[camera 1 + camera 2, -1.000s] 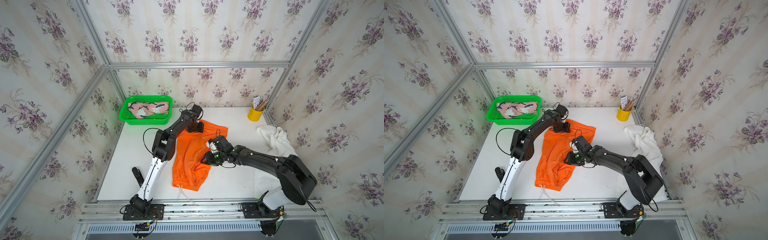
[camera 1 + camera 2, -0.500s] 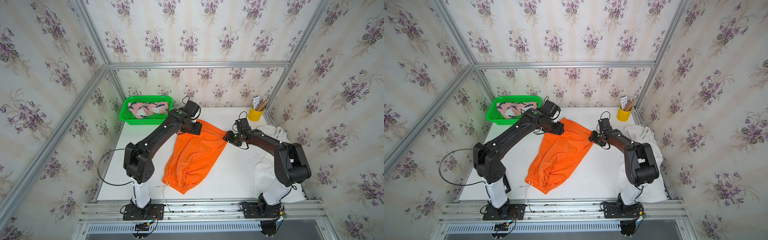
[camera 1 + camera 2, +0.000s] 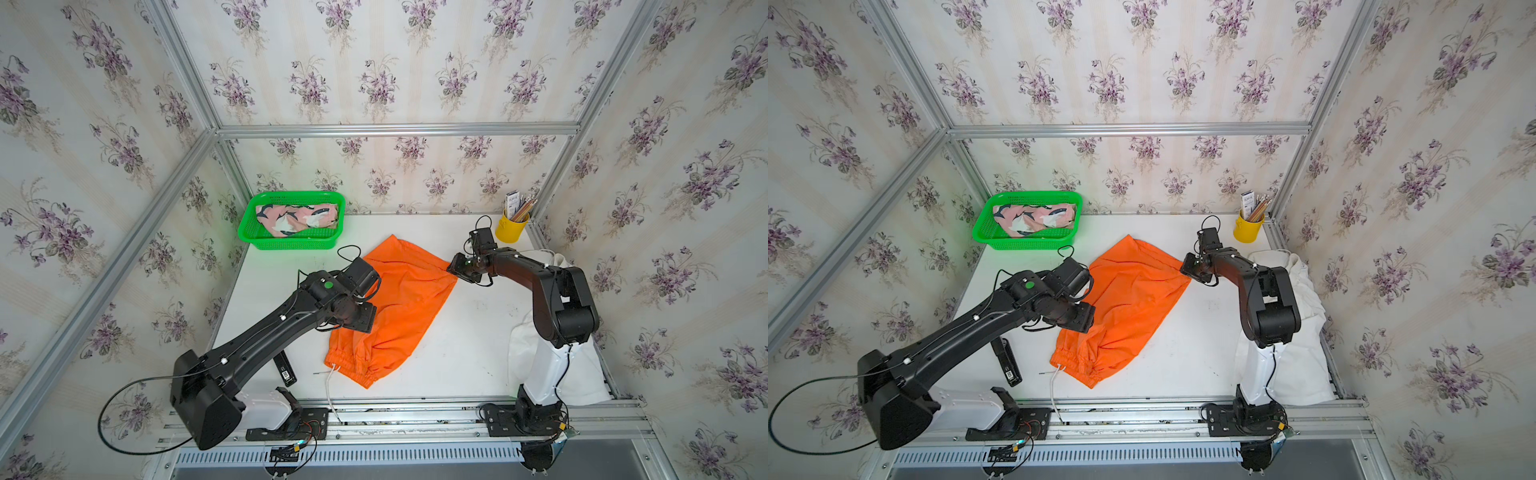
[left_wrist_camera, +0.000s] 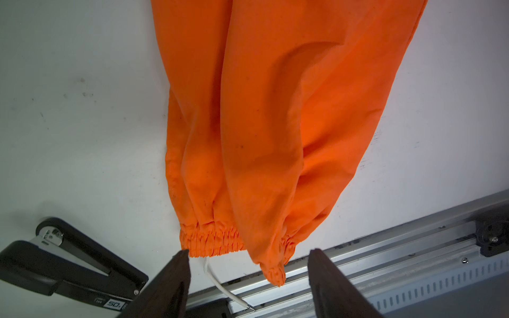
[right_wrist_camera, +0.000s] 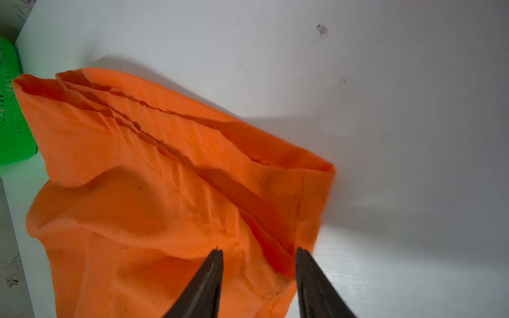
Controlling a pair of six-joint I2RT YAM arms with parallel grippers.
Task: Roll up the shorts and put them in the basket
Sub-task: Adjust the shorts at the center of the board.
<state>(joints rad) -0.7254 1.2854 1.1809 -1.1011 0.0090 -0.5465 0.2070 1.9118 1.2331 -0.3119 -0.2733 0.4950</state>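
Worktop (image 3: 469, 332): white, scuffed here and there. All three shorts are on or against it.

White shorts (image 3: 582, 382): the biggest. Bunched along the right edge behind my right arm, part hanging over the near right corner. Not rolled.

Orange shorts (image 3: 407, 299): mid-worktop and flat, one layer lapped over the other lengthwise. The long axis runs diagonally from the middle of the far edge toward the near edge, leaning left. Plain bright cloth with soft ripples, no roll begun.

Pink shorts (image 3: 291, 218): printed, bundled in the green basket (image 3: 291, 246) at the far left corner. Likely finished.

Left gripper (image 4: 248, 251): jaws wide, nothing in them. It sits above the orange pair's left long side, about mid-length.

Right gripper (image 5: 258, 249): jaws parted over the hem corner nearest the right edge. Cloth lies under and between the fingers, not pinched as far as I can see.

Waistband (image 4: 212, 239): gathered elastic at the near end of the orange pair, ahead of my left gripper. Hems (image 5: 192, 132) are at the far end, gaping slightly.

Judgement: the roll must travel along that diagonal. My right is nearer the hems, my left nearer the waistband. Both should work one end, square to the axis.

Drawstring (image 4: 217, 283): white, trailing off the waistband over the near edge. Could snag.
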